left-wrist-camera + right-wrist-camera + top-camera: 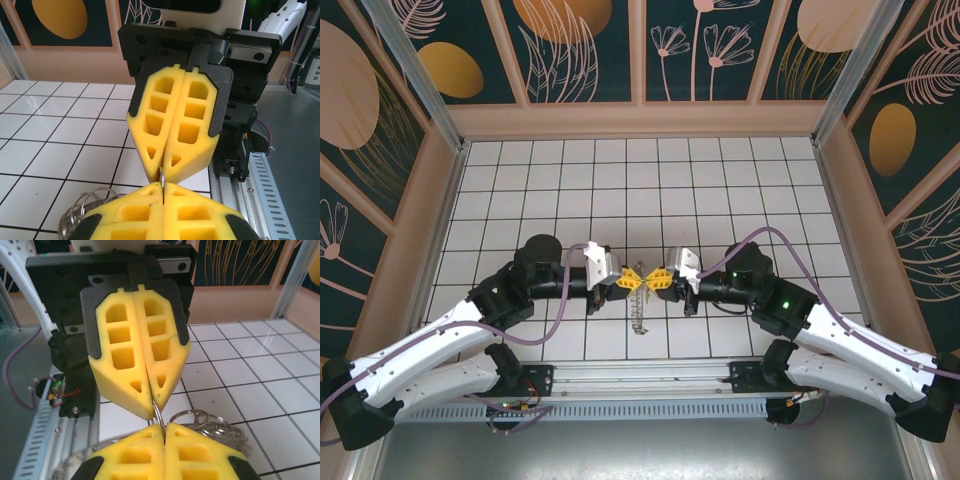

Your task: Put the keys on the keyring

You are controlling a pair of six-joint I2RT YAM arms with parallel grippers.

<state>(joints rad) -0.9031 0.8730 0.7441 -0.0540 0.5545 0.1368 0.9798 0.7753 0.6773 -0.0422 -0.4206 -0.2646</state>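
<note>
Wire of the silvery keyring [640, 318] sits pinched in closed, waffle-gridded yellow left tool [631, 281] and right tool [661, 280]

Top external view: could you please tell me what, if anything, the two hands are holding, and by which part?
Both hold the keyring: left hand and right hand, tip to tip, each pinch a thin wire loop at its upper end.

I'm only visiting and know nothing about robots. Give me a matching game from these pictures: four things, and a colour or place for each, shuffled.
Things:
1. fingers
2. cable
3. keyring
4. table

Colours or places:
a. white tiles
b. pinched between left end effector and right end effector
c. yellow
d. purple

Pairs: 1-c, 2-d, 3-b, 4-a
</note>
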